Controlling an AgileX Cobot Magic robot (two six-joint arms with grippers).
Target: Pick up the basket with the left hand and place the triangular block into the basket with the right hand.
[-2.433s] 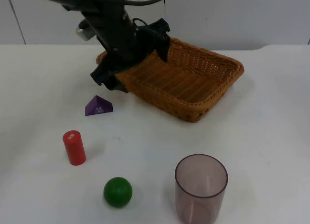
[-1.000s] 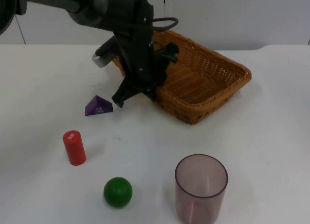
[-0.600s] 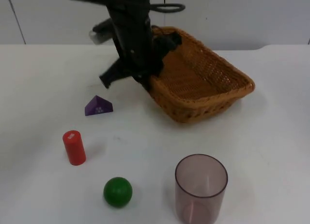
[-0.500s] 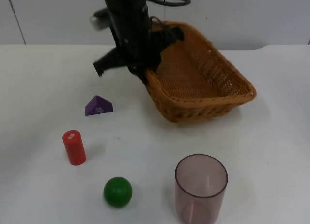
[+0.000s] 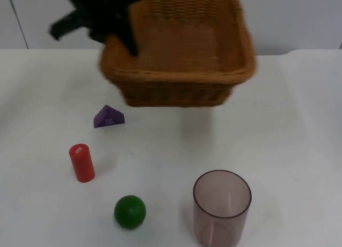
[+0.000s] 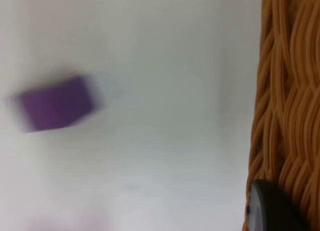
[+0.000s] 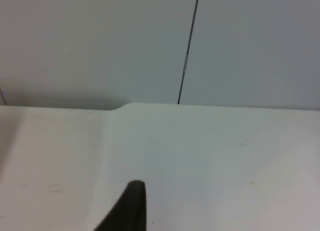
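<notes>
Above the table, left gripper (image 5: 118, 39) clamped on basket (image 5: 179, 89) rim, triangular block (image 6: 55, 102) below

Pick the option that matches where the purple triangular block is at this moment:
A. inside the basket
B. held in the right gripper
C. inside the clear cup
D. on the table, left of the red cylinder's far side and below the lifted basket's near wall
D: the purple triangular block lies on the white table, beyond the red cylinder, while the basket hangs lifted in the left gripper.
</notes>
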